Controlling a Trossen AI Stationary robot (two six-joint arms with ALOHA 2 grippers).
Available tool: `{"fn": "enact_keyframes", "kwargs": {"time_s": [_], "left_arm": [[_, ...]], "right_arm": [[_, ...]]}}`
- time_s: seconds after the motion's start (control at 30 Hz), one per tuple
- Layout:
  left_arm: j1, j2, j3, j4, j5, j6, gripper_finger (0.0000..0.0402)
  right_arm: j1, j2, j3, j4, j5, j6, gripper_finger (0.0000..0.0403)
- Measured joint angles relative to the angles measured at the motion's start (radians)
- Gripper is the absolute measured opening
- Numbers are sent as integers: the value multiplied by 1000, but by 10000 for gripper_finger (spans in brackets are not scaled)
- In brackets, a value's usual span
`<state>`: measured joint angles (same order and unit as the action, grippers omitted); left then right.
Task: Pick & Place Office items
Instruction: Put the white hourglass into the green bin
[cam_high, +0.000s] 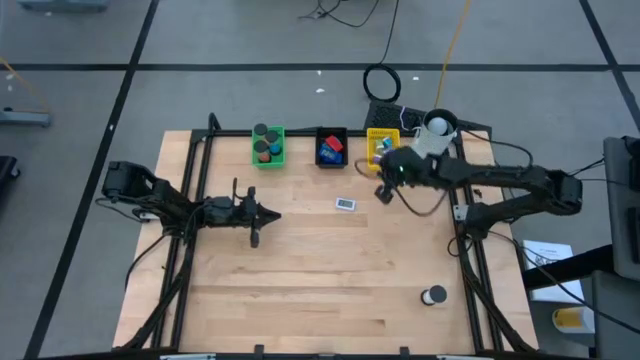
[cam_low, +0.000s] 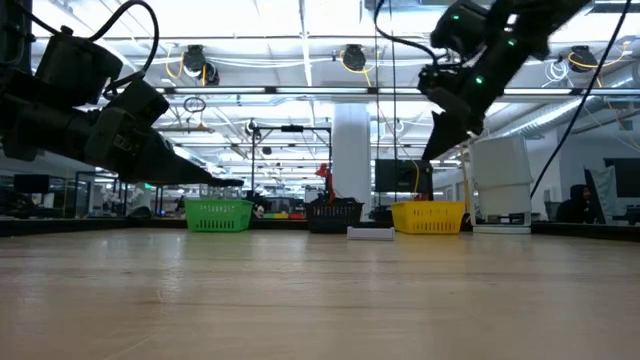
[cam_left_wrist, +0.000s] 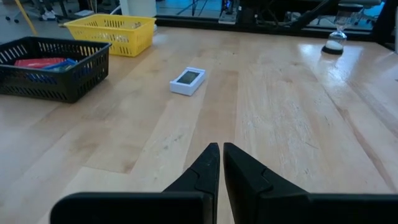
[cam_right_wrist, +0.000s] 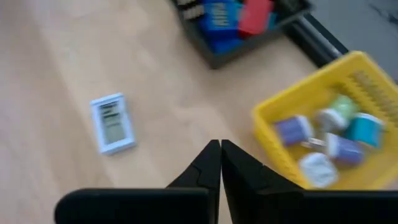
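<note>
Three trays stand in a row at the table's far side. The green tray holds dark rolls, the black tray blue and red blocks, and the yellow tray several small white, green, blue and purple pieces. A small white rectangular item lies flat on the table in front of the black tray. An hourglass stands near the front right. My right gripper hangs shut and empty in the air just in front of the yellow tray. My left gripper rests shut at the left, pointing toward the white item.
A white cup stands to the right of the yellow tray. Black frame rails run along the table's left and right sides. Bare wood stretches across the middle and near part of the table.
</note>
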<state>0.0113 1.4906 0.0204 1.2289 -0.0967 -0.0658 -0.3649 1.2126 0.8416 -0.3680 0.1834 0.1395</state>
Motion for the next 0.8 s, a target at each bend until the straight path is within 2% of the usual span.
{"fn": "enact_keyframes", "kwargs": {"time_s": [0.13,0.27,0.4,0.53,0.8], "left_arm": [[0,0,0,-2,-1,1,31],[0,0,0,-10,-1,2,31],[0,0,4,-44,-2,4,31],[0,0,31,-85,-2,5,31],[-25,0,86,-74,3,67,29]], "right_arm": [[90,-41,-139,167,-1,3,11],[165,-65,-209,228,14,26,8],[248,-87,-210,184,104,62,1],[338,-108,-210,126,134,142,1],[558,-103,-97,-219,163,425,0]]}}
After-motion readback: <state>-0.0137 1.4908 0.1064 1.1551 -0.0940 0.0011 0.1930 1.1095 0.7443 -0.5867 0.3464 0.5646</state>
